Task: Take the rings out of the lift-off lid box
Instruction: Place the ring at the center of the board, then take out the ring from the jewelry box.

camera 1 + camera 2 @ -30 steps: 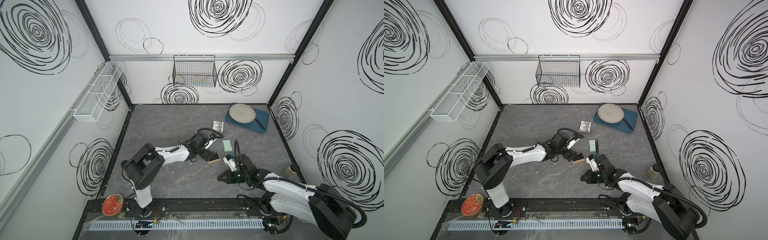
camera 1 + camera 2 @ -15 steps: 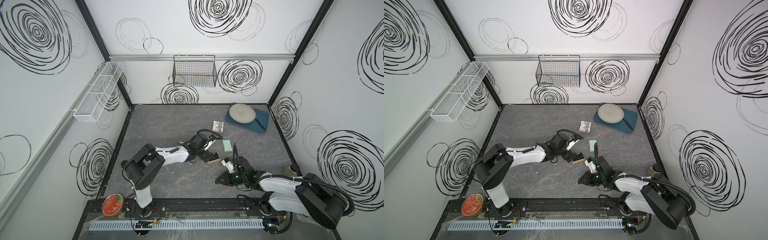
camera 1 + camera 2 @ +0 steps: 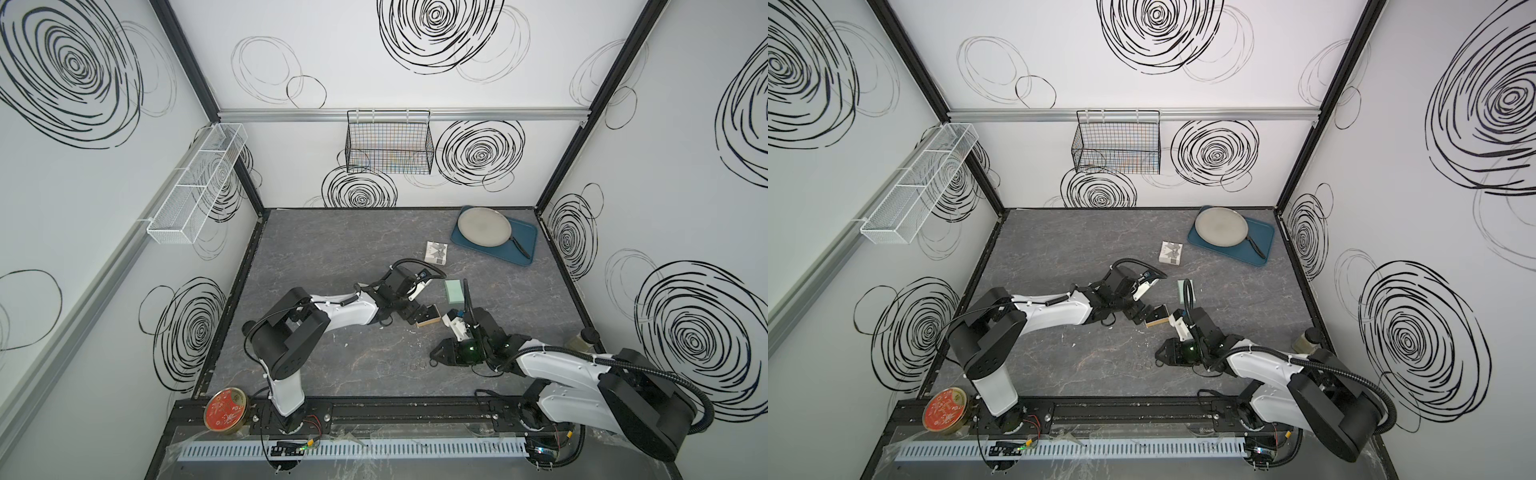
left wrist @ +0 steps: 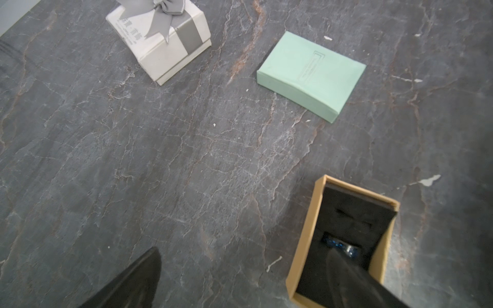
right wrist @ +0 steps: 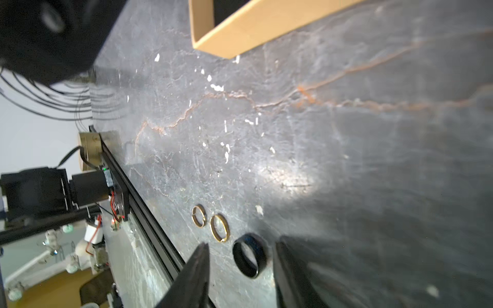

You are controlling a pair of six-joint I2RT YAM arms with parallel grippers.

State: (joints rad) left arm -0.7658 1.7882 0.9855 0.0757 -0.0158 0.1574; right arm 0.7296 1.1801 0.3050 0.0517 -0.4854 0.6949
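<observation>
- The tan box (image 4: 305, 240) stands open on the grey table (image 4: 186, 173), lined with black foam (image 4: 354, 213). One dark ring with blue glints (image 4: 338, 243) sits in a foam slot.
- The left gripper (image 4: 243, 251) is spread wide and grips nothing. One finger (image 4: 349, 269) dips into the tan box with its tip right at that ring; the other hangs over bare table.
- A mint-green piece (image 4: 310, 74), lid or box I cannot tell, lies flat near the tan box. A closed white gift box (image 4: 165, 50) with a grey bow lies beyond it.
- Three rings lie out on the table, clear of the tan box and towards the front rail: a broad black ring (image 5: 249, 262) and two thin gold-tinted rings (image 5: 219, 228) in a row.
- The right gripper (image 5: 241, 242) has its fingers parted either side of the black ring, which lies flat, not pinched.
- In the far right corner a blue tray (image 3: 523, 245) holds a grey pan (image 3: 484, 226).
</observation>
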